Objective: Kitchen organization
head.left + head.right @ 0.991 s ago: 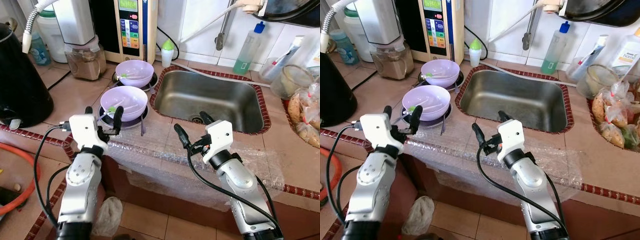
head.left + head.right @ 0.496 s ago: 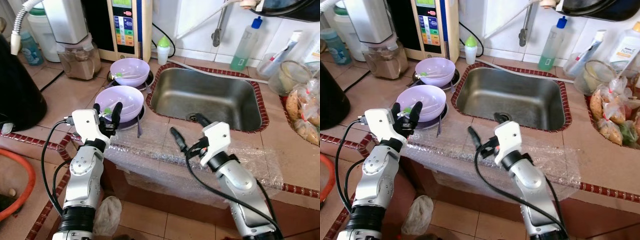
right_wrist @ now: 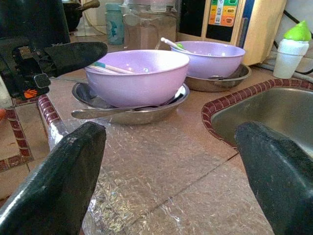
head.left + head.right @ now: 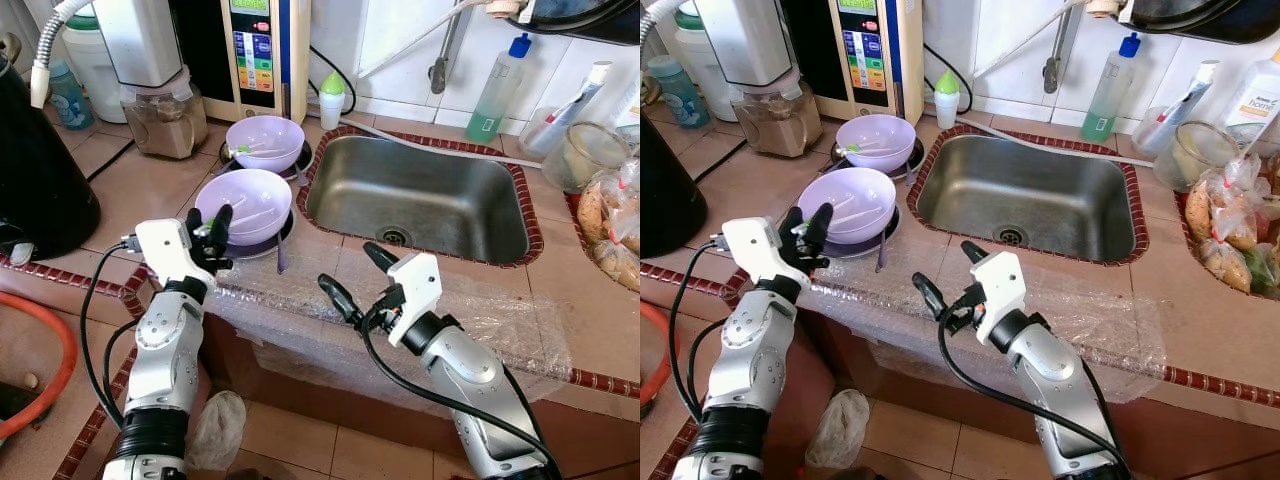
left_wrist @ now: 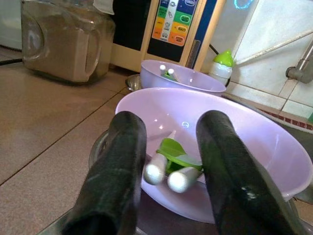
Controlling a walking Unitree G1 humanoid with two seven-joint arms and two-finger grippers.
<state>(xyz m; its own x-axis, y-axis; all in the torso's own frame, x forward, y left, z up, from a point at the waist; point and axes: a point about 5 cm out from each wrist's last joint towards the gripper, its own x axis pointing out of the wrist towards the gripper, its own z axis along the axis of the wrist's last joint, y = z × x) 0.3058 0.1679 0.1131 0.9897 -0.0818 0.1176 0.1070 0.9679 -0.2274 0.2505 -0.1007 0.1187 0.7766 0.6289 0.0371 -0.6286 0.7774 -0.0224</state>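
**Both claws hanging out by the purple bowls**

Starting on the left: the left gripper (image 4: 208, 222) sits right at the near rim of the closer purple bowl (image 4: 247, 204), fingers parted, utensil ends between them. Its wrist cam shows green-and-white utensils (image 5: 168, 166) inside that bowl, their ends between the fingers. A second purple bowl (image 4: 265, 142) is farther back, behind the first. Both sit on metal plates (image 3: 128, 107). Moving right, the right gripper (image 4: 352, 274) hovers over the bubble wrap (image 4: 300, 285) on the counter edge, fingers spread wide, holding nothing. The sink (image 4: 420, 198) is just beyond it.
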